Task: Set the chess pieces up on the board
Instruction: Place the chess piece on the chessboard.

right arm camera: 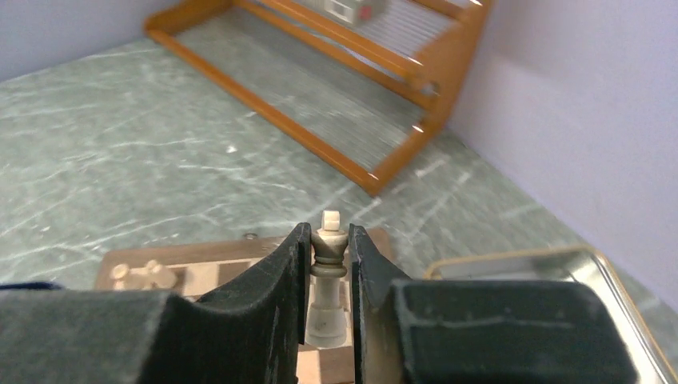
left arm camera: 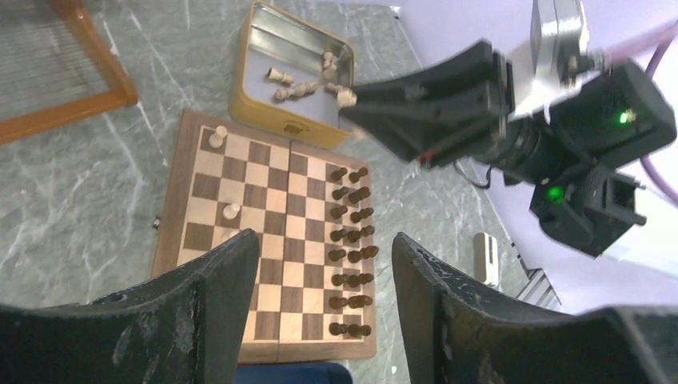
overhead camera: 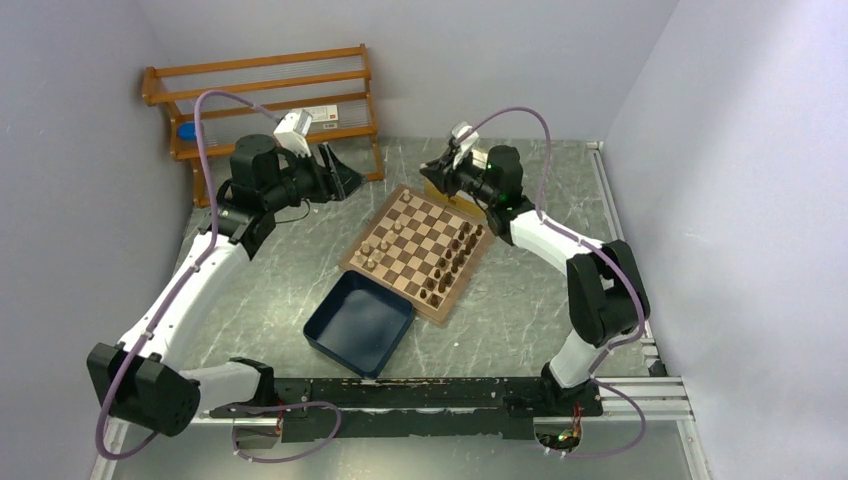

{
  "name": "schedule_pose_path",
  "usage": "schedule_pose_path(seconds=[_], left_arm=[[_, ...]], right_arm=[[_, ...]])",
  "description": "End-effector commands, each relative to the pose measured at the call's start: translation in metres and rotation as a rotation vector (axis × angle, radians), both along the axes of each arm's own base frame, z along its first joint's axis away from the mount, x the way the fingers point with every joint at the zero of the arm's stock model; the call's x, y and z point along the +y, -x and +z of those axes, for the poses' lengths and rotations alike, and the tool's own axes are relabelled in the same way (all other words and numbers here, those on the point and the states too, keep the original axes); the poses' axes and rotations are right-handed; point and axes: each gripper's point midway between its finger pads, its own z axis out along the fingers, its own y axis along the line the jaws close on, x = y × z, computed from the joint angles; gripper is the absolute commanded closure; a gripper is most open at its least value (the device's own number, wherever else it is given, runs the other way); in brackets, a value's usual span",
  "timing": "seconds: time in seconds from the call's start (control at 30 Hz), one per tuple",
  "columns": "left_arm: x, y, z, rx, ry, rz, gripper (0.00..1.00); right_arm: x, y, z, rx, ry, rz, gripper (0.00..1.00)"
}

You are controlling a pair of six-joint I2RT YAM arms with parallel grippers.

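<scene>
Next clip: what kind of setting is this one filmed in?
Probably a robot test booth, not a home: plain pale walls close in a green marbled tabletop, with a left arm and right arm bolted to a rail at its near edge.

The right hand (right arm camera: 329,248) hides most of the board (right arm camera: 208,268) in the right wrist view, where the tin (right arm camera: 512,258) runs off the lower right. In the left wrist view the tray (left arm camera: 292,373) is a sliver at the bottom edge. From above, the kinds of the chess pieces (overhead camera: 450,262) are too small to tell.
</scene>
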Motion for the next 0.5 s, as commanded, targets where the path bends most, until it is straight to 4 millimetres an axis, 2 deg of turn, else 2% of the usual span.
schedule_pose_path(seconds=[0.0, 0.13, 0.23, 0.47], left_arm=[[-0.015, 0.000, 0.023, 0.012, 0.046, -0.074, 0.35], [-0.026, 0.004, 0.028, 0.031, 0.086, -0.143, 0.39], [-0.033, 0.012, 0.023, 0.056, 0.105, -0.201, 0.42], [-0.036, 0.017, 0.002, 0.089, 0.075, -0.256, 0.43]], right_arm=[[0.039, 0.047, 0.040, -0.294, 0.030, 0.212, 0.81], [0.059, 0.080, 0.048, -0.416, 0.065, 0.277, 0.81], [0.066, 0.101, 0.060, -0.497, 0.048, 0.309, 0.81], [0.082, 0.122, 0.072, -0.575, 0.065, 0.340, 0.82]])
